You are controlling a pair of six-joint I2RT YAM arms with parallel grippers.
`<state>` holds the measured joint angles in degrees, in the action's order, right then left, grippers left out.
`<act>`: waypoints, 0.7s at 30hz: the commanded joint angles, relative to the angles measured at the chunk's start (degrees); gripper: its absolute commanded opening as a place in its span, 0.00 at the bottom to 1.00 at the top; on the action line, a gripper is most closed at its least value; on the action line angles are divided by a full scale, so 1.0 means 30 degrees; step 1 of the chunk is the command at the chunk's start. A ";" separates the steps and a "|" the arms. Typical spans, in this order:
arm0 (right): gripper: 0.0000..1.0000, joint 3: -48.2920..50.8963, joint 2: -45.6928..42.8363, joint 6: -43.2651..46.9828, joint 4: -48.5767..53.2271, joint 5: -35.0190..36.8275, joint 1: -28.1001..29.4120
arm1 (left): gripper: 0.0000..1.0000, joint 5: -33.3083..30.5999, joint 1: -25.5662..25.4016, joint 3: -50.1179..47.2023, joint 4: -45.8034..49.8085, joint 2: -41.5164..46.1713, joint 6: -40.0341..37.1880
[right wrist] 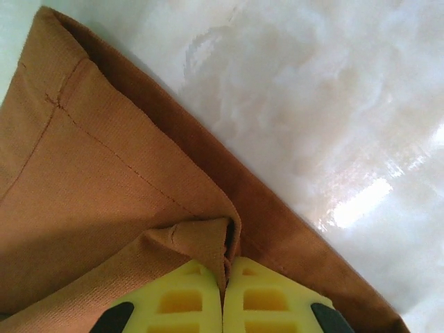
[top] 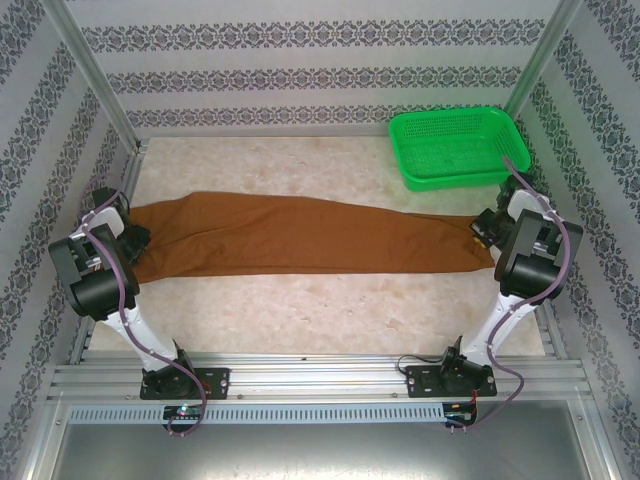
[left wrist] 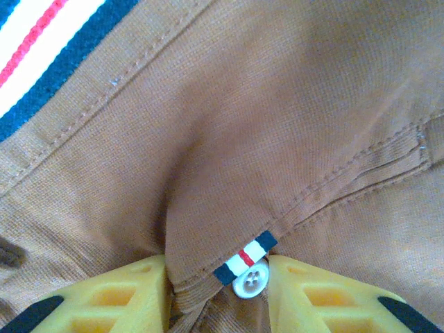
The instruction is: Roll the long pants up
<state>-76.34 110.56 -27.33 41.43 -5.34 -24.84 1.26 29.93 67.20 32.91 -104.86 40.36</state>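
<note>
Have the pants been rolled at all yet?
No, the long pants lie stretched out flat at full length across the table, with no rolled section showing.

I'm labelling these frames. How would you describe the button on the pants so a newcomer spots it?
The rust-brown long pants stretch across the table. At their left end, between the left end effector's yellow fingers, sits a pale button. It alone is round and pale, right beside a small striped tab.
</note>
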 commanded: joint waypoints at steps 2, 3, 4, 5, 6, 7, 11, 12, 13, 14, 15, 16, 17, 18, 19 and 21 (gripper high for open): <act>0.00 -0.2142 -0.1131 -0.0404 0.1069 0.2012 0.0046 | 0.38 -0.0200 -0.0368 -0.0057 0.0003 -0.0463 -0.0423; 0.00 -0.2540 -0.1227 -0.0411 0.1307 0.2319 -0.0052 | 0.37 -0.0256 -0.0350 -0.0095 0.0010 -0.0447 -0.0438; 0.00 -0.2865 -0.1258 -0.0440 0.1396 0.2459 -0.0169 | 0.37 -0.0269 -0.0340 -0.0060 0.0057 -0.0471 -0.0410; 0.00 -0.3122 -0.1244 -0.0467 0.1494 0.2564 -0.0283 | 0.36 -0.0294 -0.0310 -0.0066 0.0158 -0.0500 -0.0323; 0.00 -0.3500 -0.1111 -0.0442 0.1673 0.2721 -0.0409 | 0.35 -0.0246 -0.0295 -0.0075 0.0128 -0.0508 -0.0329; 0.00 -0.3956 -0.0904 -0.0390 0.2059 0.2932 -0.0538 | 0.35 -0.0268 -0.0266 -0.0003 0.0213 -0.0508 -0.0327; 0.00 -0.4682 -0.0355 0.0076 0.3001 0.4130 -0.1070 | 0.35 -0.0572 0.0112 -0.0136 0.0370 -0.0138 -0.0317; 0.00 -0.4612 -0.0373 0.0079 0.3006 0.4524 -0.1316 | 0.35 -0.0727 0.0186 -0.0225 0.0414 -0.0025 -0.0303; 0.00 -0.4537 -0.0395 0.0087 0.2928 0.4910 -0.1586 | 0.35 -0.0805 0.0310 -0.0282 0.0387 0.0071 -0.0356; 0.00 -0.4469 -0.0409 0.0045 0.2822 0.5175 -0.1847 | 0.34 -0.0967 0.0356 -0.0224 0.0526 0.0090 -0.0379; 0.00 -0.4518 -0.0358 0.0050 0.2727 0.5312 -0.2126 | 0.33 -0.0973 0.0410 -0.0230 0.0501 0.0137 -0.0372; 0.00 -0.4706 -0.0176 0.0088 0.2749 0.5471 -0.2313 | 0.33 -0.0976 0.0488 -0.0211 0.0570 0.0164 -0.0318; 0.00 -0.5065 0.0062 0.0144 0.2986 0.5839 -0.2475 | 0.33 -0.0843 0.0538 -0.0189 0.0538 0.0197 -0.0337; 0.00 -0.5513 0.0368 0.0197 0.3272 0.6068 -0.2657 | 0.33 -0.0920 0.0591 -0.0041 0.0726 0.0236 -0.0302; 0.00 -0.5835 0.0600 0.0287 0.3404 0.6237 -0.2802 | 0.33 -0.1032 0.0676 -0.0026 0.0753 0.0333 -0.0317; 0.00 -0.6231 0.1055 0.0199 0.3404 0.6168 -0.3153 | 0.33 -0.1081 0.0874 0.0147 0.0970 0.0509 -0.0375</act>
<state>-91.07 112.07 -26.85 56.18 1.06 -30.41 4.80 29.36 67.20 34.72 -104.44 40.10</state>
